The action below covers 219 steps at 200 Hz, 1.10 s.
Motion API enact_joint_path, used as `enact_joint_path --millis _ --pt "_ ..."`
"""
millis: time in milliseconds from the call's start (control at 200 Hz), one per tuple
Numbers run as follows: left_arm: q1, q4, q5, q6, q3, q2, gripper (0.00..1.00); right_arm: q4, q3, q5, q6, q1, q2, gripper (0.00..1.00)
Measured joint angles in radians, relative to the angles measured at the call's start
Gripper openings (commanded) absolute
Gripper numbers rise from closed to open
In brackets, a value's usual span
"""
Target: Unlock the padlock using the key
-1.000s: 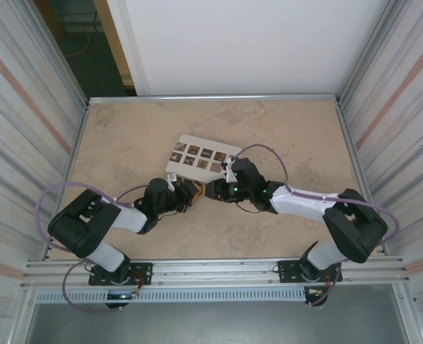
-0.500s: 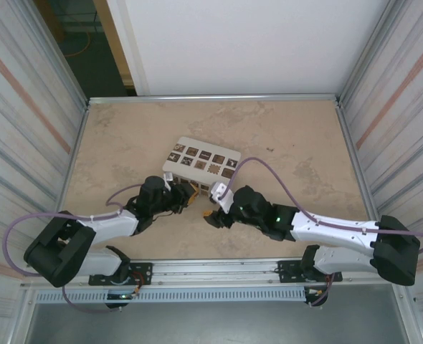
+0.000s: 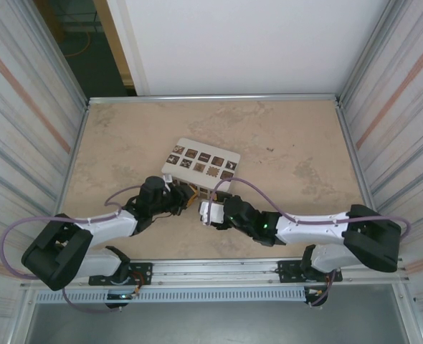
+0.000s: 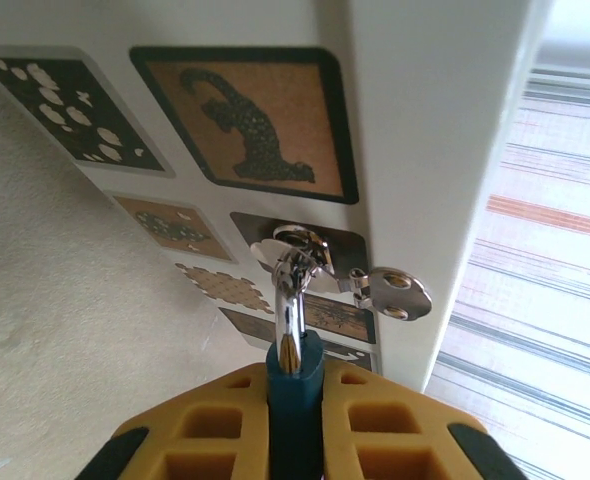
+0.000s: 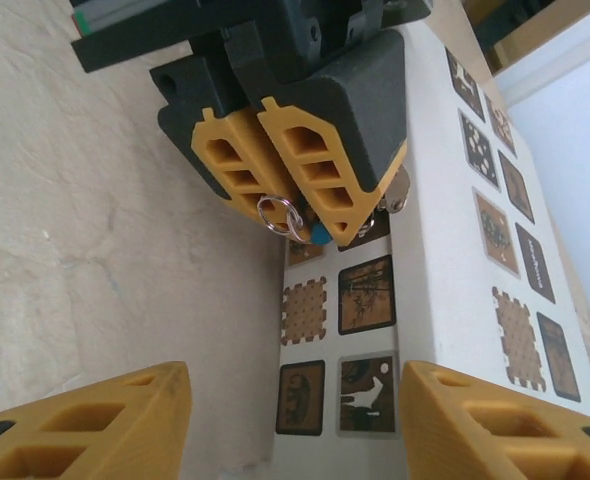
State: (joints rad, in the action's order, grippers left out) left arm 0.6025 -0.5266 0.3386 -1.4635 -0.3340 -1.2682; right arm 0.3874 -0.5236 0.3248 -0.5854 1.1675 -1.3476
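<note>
- My left gripper (image 4: 295, 410) is closed on the padlock (image 4: 294, 358). The blue body sits clamped between the yellow fingers (image 4: 215, 430), with the shackle pointing away from the wrist.
- The shackle passes through a silvery hasp (image 4: 300, 250) on the side wall of the white box (image 4: 425, 120), which rests on the desk (image 3: 290, 136).
- My right gripper (image 5: 295, 420) stands open and empty. It faces the left gripper, near it but apart, and the padlock lies ahead of its fingers.
- A small silvery ring (image 5: 278, 214) hangs at the left gripper's fingertips, just beside the blue body.
</note>
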Motion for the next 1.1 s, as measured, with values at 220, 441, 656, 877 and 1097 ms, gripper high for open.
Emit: enact_joint_path --millis 220,441,656,877,1097 --pt "0.0 0.0 0.0 0.0 0.0 0.0 0.14 0.085 -0.024 0.017 -0.031 0.0 -0.112 0.44" --pt "0.0 0.0 0.0 0.0 0.0 0.0 0.14 0.142 -0.057 0.024 -0.038 0.0 -0.167 0.37" --pt "0.0 0.0 0.0 0.0 0.0 0.0 0.14 0.169 -0.077 0.032 -0.052 0.0 -0.203 0.29" --pt "0.0 0.0 0.0 0.0 0.0 0.0 0.14 0.187 -0.09 0.046 -0.053 0.0 -0.23 0.24" --pt "0.0 0.0 0.0 0.0 0.0 0.0 0.14 0.196 -0.103 0.048 -0.053 0.0 -0.251 0.21"
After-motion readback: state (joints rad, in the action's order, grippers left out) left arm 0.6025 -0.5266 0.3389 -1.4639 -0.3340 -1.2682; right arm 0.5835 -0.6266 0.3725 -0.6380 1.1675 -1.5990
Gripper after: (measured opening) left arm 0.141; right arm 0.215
